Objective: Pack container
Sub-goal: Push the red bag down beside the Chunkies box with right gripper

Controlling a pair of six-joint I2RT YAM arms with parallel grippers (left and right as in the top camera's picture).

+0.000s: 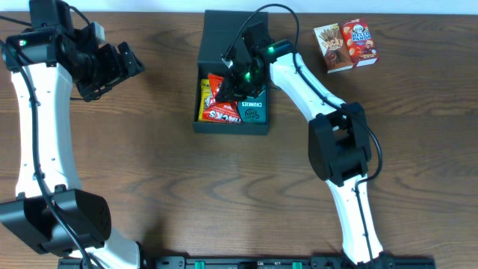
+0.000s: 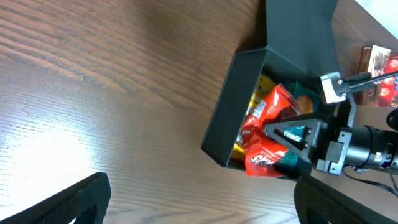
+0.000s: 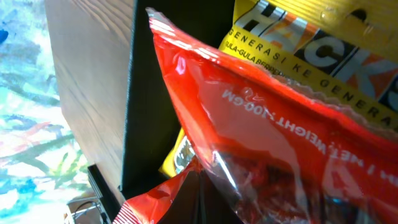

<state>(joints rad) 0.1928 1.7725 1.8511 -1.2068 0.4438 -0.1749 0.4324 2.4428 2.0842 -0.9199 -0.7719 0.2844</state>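
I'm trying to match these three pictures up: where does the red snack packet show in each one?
Overhead: the red snack packet is at top centre, inside the container.
Left wrist: it is right of centre, poking out of the container's open top.
Right wrist: it fills the centre and right, close up.
Shared landmark: the yellow packet beside it.

Container (image 1: pixel 231 128): matte teal-black, plain. Inside it: red packet (image 1: pixel 222 101) w/ white print, yellow packet (image 1: pixel 203 97) w/ dark strip, teal packet (image 1: pixel 254 106) w/ white lettering. At 1 o'clock: 2 cartons, brown box (image 1: pixel 332 46) & red box (image 1: pixel 360 41). Table (image 1: pixel 172 187): brown wood grain.
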